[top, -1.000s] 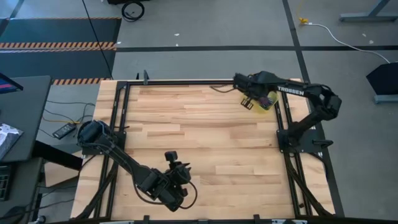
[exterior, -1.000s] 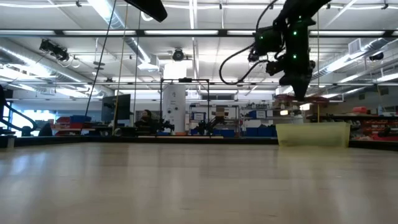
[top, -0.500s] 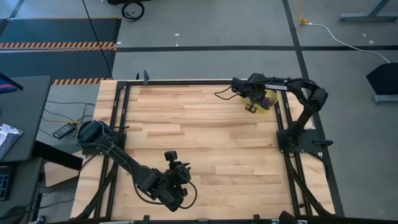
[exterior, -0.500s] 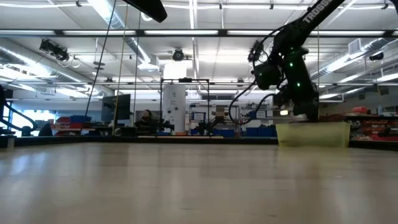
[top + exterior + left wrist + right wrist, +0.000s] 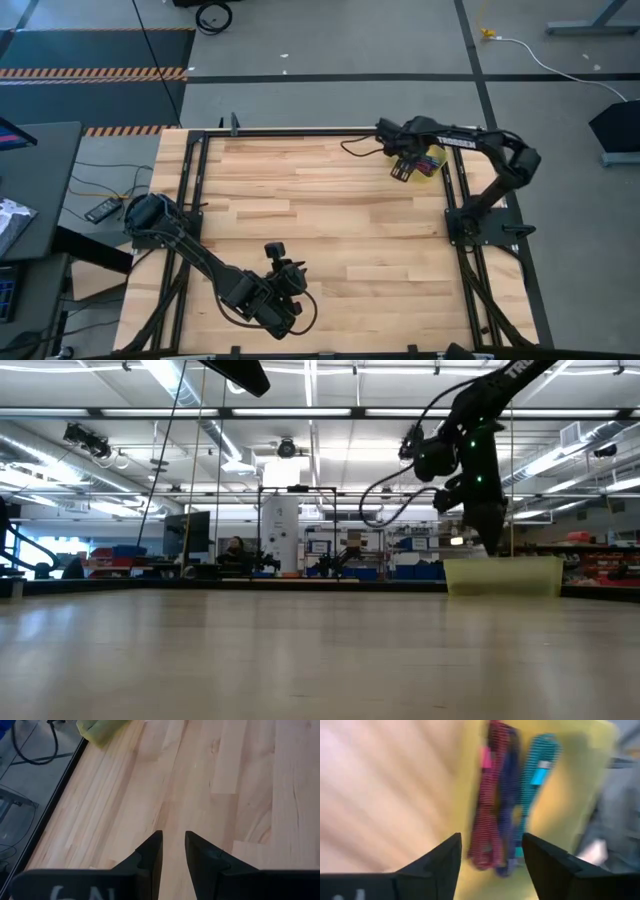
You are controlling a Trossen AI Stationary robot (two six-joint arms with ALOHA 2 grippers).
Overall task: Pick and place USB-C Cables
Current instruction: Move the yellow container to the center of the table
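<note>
A shallow yellow bin [image 5: 432, 166] stands at the table's far right corner. In the right wrist view a maroon cable [image 5: 487, 815], a dark blue-purple cable [image 5: 507, 805] and a teal cable [image 5: 536, 780] lie side by side on the bin's floor [image 5: 570, 800]. My right gripper [image 5: 491, 845] hangs open just above the bin's left rim [image 5: 492, 545], with nothing between its fingers. My left gripper [image 5: 172, 845] waits over bare wood near the table's front edge [image 5: 285, 300], its fingers a little apart and holding nothing.
A black frame rail [image 5: 455, 190] runs along the table's edges, close to the bin's right side. Bare wooden tabletop [image 5: 320, 210] lies between the two arms. The left wrist view shows the yellow bin [image 5: 100, 730] far off by the rail.
My right gripper has dropped to the bin and come up a little again. The maroon cable that hung under its fingers a second ago is no longer there.
</note>
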